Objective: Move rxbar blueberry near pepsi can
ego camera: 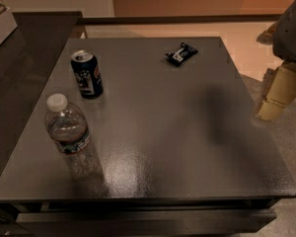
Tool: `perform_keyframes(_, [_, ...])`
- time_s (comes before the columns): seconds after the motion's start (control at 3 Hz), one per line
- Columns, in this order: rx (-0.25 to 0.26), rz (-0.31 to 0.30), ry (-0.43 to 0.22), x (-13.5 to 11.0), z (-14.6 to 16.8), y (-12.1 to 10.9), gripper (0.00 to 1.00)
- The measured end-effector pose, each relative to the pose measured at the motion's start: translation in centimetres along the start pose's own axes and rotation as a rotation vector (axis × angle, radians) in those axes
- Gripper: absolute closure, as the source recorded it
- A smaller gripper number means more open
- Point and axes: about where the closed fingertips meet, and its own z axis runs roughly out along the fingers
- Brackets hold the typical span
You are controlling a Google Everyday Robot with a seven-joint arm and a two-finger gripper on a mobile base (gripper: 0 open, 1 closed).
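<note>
**A:** Nearest thing first?

**B:** Water bottle [65, 132], clear with a white cap, upright at 8 o'clock on the desk [163, 137]. Not part of the job.

**A:** Gripper?

**B:** The gripper [272, 102] hangs off the desk's right edge, about 3 o'clock, well apart from everything on top. Spread or pressed together: spread wide. It is not carrying the bar.

**A:** Pepsi can?

**B:** The pepsi can [87, 75] stands upright at 10 o'clock, beyond the bottle. It is near the bottle but not touching it.

**A:** And the bar?

**B:** The rxbar blueberry [181, 54] lies flat at 1 o'clock toward the far edge, set on a slant with the white label patch up. It is well apart from the can.

**A:** How will it handle?

**B:** My guess is light and thin, with a slick, crinkly wrapper and a filling that gives a little. It sits very low, so come straight down and pinch across the short width at the middle. Avoid the crimped ends, which would likely fold and slip. Set it down just beside the can without nudging it, since a light can may tip.
</note>
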Motion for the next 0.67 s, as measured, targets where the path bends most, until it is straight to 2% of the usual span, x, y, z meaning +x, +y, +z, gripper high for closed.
perform_keyframes(0.67, [0.014, 0.12, -0.141, -3.3, 4.8, -5.3, 0.0])
